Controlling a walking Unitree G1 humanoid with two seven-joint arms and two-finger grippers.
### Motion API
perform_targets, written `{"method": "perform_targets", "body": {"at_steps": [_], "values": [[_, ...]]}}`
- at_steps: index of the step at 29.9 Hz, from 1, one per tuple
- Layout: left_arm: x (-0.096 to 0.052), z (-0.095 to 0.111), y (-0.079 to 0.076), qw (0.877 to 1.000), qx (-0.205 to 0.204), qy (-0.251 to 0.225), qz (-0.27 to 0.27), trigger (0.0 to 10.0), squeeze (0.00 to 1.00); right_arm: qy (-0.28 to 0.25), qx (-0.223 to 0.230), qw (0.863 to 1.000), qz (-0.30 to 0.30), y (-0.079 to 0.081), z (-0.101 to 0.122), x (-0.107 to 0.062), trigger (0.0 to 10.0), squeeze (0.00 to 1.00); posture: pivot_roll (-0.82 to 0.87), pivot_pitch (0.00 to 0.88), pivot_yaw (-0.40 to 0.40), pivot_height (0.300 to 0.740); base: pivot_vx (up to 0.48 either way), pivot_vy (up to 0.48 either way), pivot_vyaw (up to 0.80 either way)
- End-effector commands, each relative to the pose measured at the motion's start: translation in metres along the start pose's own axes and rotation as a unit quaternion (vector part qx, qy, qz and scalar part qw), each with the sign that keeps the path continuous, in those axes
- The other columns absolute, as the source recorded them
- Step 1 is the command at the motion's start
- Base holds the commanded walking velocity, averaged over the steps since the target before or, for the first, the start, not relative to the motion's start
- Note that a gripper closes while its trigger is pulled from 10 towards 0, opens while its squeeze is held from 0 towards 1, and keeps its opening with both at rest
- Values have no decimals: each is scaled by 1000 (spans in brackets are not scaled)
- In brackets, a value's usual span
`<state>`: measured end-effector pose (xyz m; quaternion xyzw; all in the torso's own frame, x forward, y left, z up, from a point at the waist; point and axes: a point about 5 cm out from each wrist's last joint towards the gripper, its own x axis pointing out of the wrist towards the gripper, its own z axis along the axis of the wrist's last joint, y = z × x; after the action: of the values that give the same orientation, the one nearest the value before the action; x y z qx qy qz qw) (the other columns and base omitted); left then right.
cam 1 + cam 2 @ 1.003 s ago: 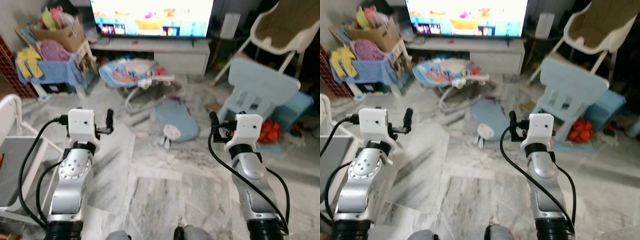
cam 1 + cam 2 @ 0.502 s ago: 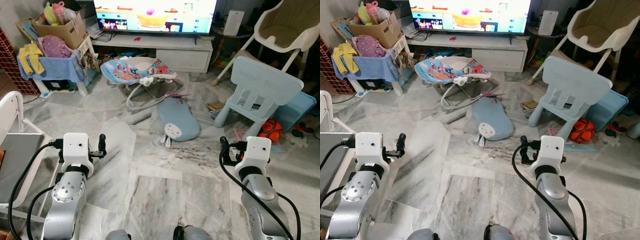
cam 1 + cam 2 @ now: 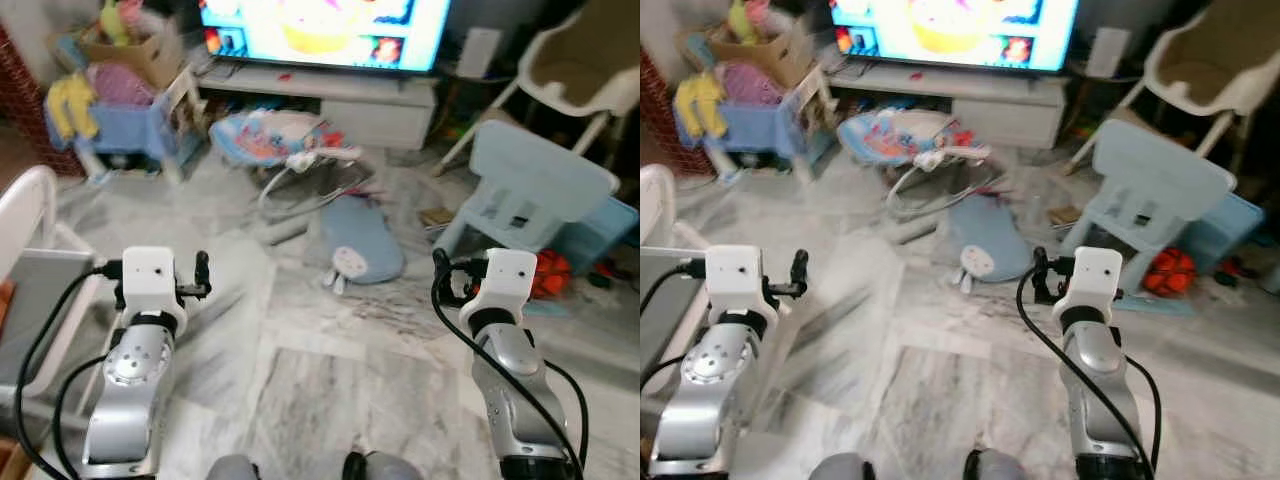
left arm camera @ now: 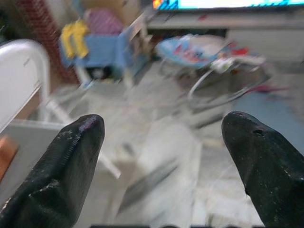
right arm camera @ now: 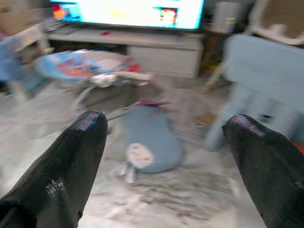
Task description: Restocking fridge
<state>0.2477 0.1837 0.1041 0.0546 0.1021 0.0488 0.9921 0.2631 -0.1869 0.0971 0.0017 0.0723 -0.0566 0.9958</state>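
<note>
Frames blurred. Left tool (image 4: pixel 161 156) and right tool (image 5: pixel 166 156) both raised over marble floor (image 3: pixel 330 380), fingers spread wide, nothing held. Open floor directly ahead between the arms. Bounding it: blue cushion (image 3: pixel 360 240) lying on the floor ahead, baby bouncer (image 3: pixel 285 150) beyond it, TV stand (image 3: pixel 340 95) at the far edge. Light blue chair (image 3: pixel 530 190) ahead on the right with an orange ball (image 3: pixel 548 275) beside it; white frame (image 3: pixel 30 230) close on the left. No fridge or stock items visible.
</note>
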Motion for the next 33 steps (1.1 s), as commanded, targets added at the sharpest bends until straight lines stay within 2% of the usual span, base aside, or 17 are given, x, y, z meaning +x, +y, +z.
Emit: {"method": "perform_targets", "body": {"at_steps": [1,9,15,20,25,33], "values": [[-1,9,-3,1000,15,-17,-15,10000,0,1,-2,1000,5,4,2,2,10000,0,87,65,14,740,0,0,800],[-2,8,-3,1000,0,-12,-17,10000,0,3,2,1000,4,2,1,2,10000,0,86,72,17,740,0,0,800],[5,16,-15,999,-5,-21,-31,10000,0,5,7,1000,6,4,1,4,10000,0,87,74,13,740,0,0,800],[4,13,-15,999,-3,-17,-35,10000,0,-1,8,1000,-4,0,3,5,10000,0,85,74,15,740,0,0,800],[2,11,-15,999,1,-13,-37,10000,0,2,26,1000,-17,-4,2,5,10000,0,88,75,14,740,0,116,0],[9,18,-22,999,6,-27,-47,10000,0,-5,30,999,-10,-1,6,8,10000,0,82,73,11,740,0,480,0]]}}
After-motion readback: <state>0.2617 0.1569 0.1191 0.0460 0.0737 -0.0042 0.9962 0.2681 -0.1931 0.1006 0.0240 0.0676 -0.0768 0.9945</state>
